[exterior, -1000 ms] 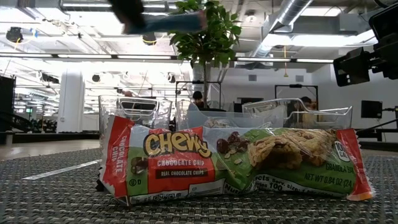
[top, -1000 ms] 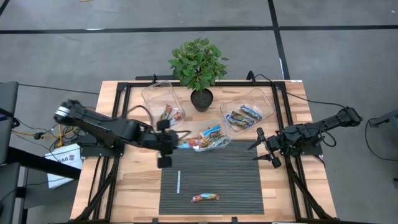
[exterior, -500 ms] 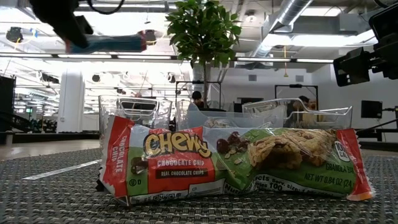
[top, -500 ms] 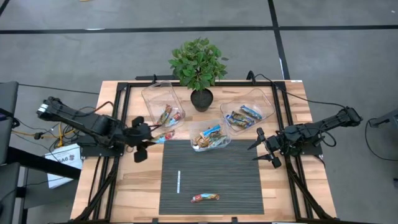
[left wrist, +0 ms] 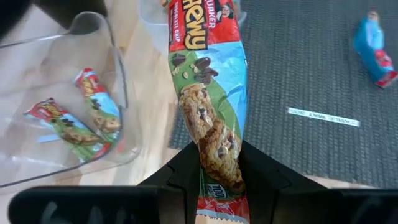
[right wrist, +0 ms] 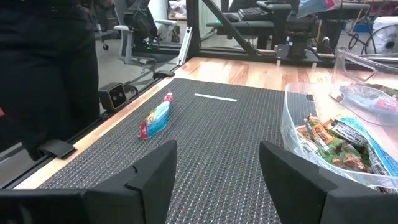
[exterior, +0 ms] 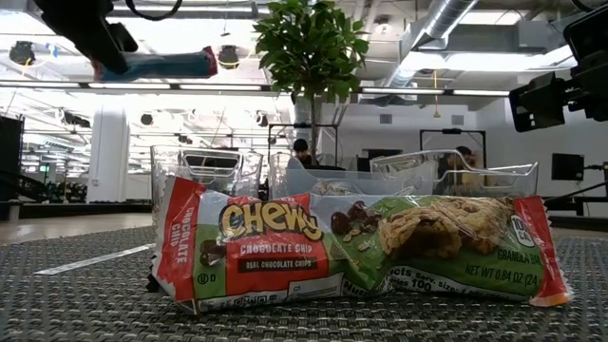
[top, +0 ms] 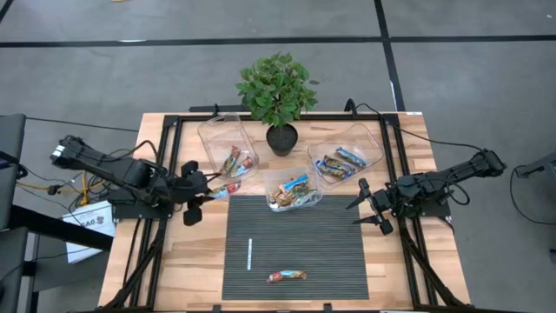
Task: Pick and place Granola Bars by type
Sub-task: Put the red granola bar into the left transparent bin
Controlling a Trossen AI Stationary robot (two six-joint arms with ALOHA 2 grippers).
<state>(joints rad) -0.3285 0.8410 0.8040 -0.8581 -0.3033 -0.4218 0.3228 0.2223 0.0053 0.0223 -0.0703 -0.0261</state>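
Three clear plastic containers sit on the table [top: 169, 261] near a potted plant [top: 276, 91]. The left container [top: 228, 139] holds two granola bars [top: 239, 160] in red-and-green wrappers, also seen in the left wrist view [left wrist: 74, 118]. The right container [top: 346, 150] holds several blue-wrapped bars [top: 339, 162]. The middle container [top: 294, 189], at the back edge of the dark ribbed mat [top: 295, 248], holds a mixed heap of bars [top: 291, 189].

The left gripper [top: 207, 192] hovers above the table just beside the left container, its fingers clamped on one end of a granola bar [left wrist: 208, 112]. The wrapper reads "Chewy" with "Chocolate Chip" on a red band, and the bar juts out past the fingers toward the container.

A single bar [top: 287, 276] lies alone at the front of the mat; the low view shows its label [exterior: 351, 249]: "Chewy", "Chocolate Chip", "Real Chocolate Chips". A thin white printed label lies on the mat nearby.

The right gripper [top: 372, 207] waits at the mat's right edge, fingers partly open and holding nothing.
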